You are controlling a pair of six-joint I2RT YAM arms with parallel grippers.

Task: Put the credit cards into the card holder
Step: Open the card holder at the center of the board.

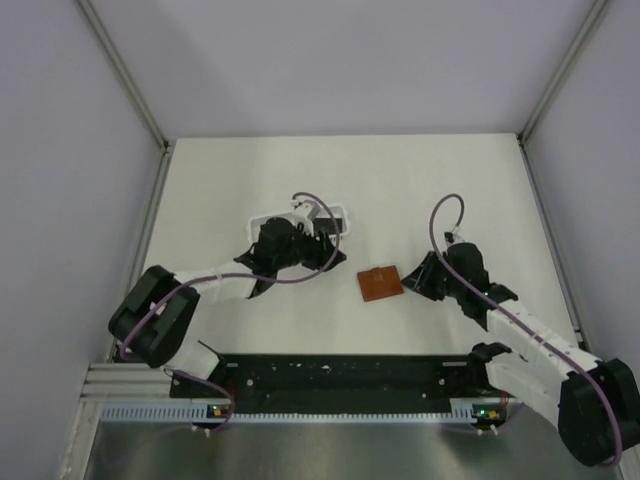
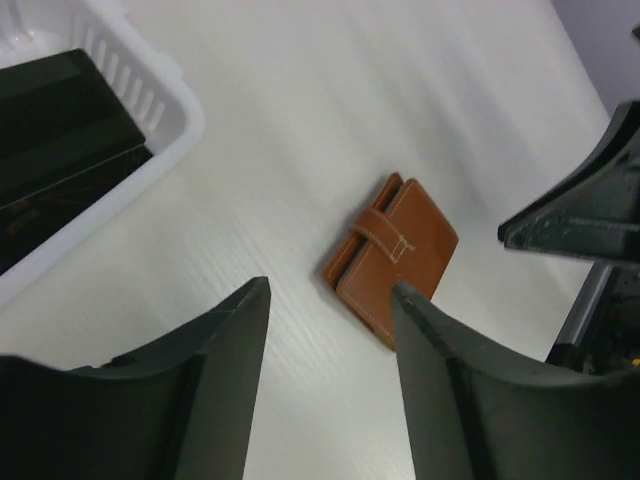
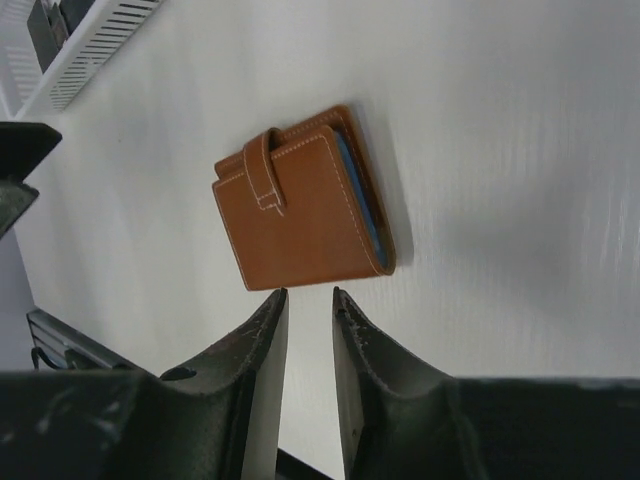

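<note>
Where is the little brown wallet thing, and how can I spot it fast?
Find the white table, then look between the left arm and the right arm. The card holder lies flat there, just ahead of the right end effector and apart from the white basket. It is the only brown thing: closed leather, a strap across it, a blue edge peeking out.

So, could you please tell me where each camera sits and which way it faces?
Top external: above, behind the bases, looking down on the table; left arm and right arm show.
Left wrist: on the left arm, looking past the left fingers at the white basket and card holder.
Right wrist: on the right arm, looking past the right fingers at the card holder.
Shared: all show the card holder.
</note>
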